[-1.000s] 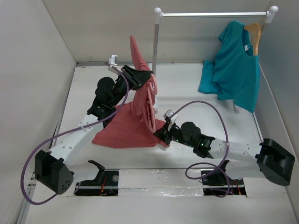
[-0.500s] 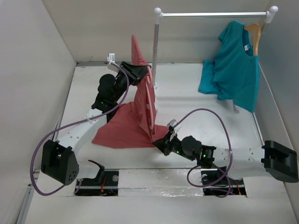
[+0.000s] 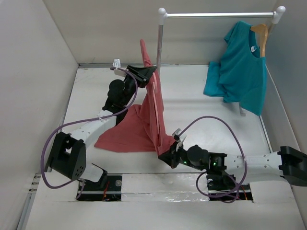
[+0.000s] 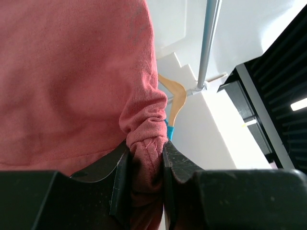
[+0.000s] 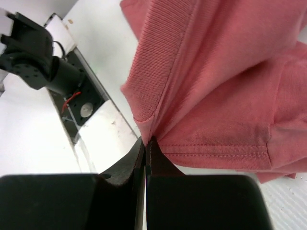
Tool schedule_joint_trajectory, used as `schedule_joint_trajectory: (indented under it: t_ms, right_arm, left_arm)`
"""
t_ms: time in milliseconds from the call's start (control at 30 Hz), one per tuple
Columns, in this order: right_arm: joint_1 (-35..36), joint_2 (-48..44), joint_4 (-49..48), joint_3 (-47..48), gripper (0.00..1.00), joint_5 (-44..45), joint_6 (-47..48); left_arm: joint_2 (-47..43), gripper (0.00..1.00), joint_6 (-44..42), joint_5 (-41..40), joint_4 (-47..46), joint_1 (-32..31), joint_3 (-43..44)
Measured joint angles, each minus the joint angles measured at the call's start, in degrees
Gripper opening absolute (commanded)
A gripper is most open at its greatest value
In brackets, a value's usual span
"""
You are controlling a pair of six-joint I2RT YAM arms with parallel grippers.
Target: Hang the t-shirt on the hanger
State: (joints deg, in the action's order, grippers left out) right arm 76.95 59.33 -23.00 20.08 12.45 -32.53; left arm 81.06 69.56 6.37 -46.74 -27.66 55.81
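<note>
So the left gripper (image 3: pixel 145 73) is clamping a bunched fold of the t-shirt (image 3: pixel 136 127) up high, and the right gripper (image 3: pixel 169 154) is pinching the hem shut down low. The cloth is stretching between them, with the rest trailing onto the table (image 3: pixel 206 110) below the left one. The hanger (image 3: pixel 156 105) is hanging at the right end of the rail, with the teal shirt on it. My worry is that the right one is only biting a sliver of hem, so any harder pull is probably popping it loose or dragging the shirt out of the left gripper.
</note>
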Motion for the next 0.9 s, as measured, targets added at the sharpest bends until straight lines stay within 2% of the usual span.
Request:
schedule_joint_trajectory:
  t_ms: [233, 400, 600, 733, 900]
  right_arm:
    - [0.37, -3.41, 10.56, 4.7, 0.0, -0.33, 0.07]
    - [0.42, -11.06, 19.91, 9.18, 0.0, -1.92, -0.37]
    - [0.22, -16.48, 30.1, 17.77, 0.0, 1.31, 0.72]
    - [-1.81, -10.73, 29.33, 22.82, 0.0, 0.31, 2.51]
    - [-2.25, 4.46, 27.34, 25.46, 0.02, -2.89, 3.41]
  left_arm:
    - [-0.52, 0.0, -2.34, -3.78, -1.22, -0.09, -0.94]
    - [-2.25, 0.0, -7.61, -7.15, -0.48, -0.13, -1.25]
    - [-5.42, 0.0, -9.05, -4.13, -4.42, -0.13, -7.5]
    - [-7.21, 0.0, -7.98, -0.02, -5.2, -0.13, -13.42]
    - [-9.33, 0.0, -6.47, 5.33, -4.17, -0.13, -18.03]
